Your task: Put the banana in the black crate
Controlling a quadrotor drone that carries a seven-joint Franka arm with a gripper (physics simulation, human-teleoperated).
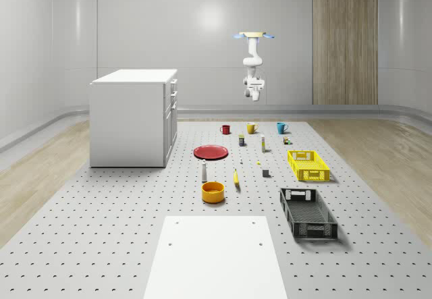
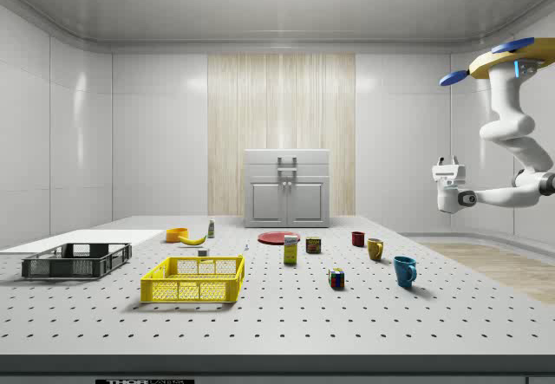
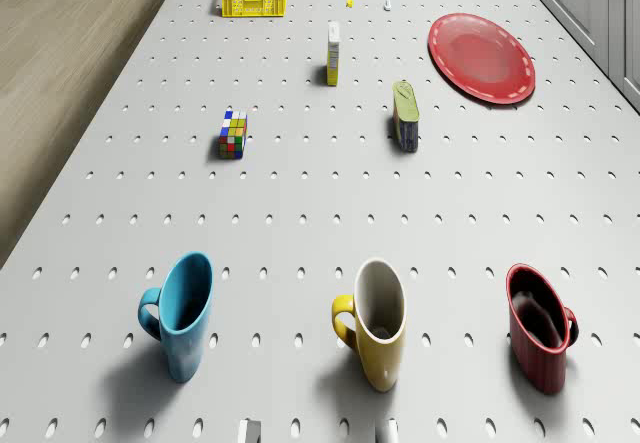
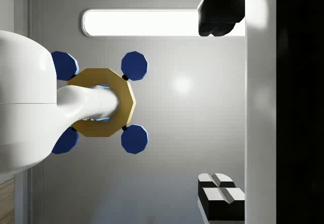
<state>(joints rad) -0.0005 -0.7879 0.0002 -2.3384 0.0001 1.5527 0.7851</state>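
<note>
1. Banana (image 1: 236,177) lies on the table, between orange bowl (image 1: 212,192) and black crate (image 1: 308,213).
2. Drone (image 1: 253,36) hovers high above the mugs; gripper (image 1: 255,97) jaws parted, empty.
3. Recommended: descend well forward, centre over the banana's middle.

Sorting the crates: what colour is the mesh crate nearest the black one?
Yellow; the yellow mesh crate shows best in the side view.

the table (image 1: 101,231) looks like matt grey metal with holes. the red plate (image 3: 481,56) is shiny. the far wall panel (image 1: 344,39) looks like wood.
</note>
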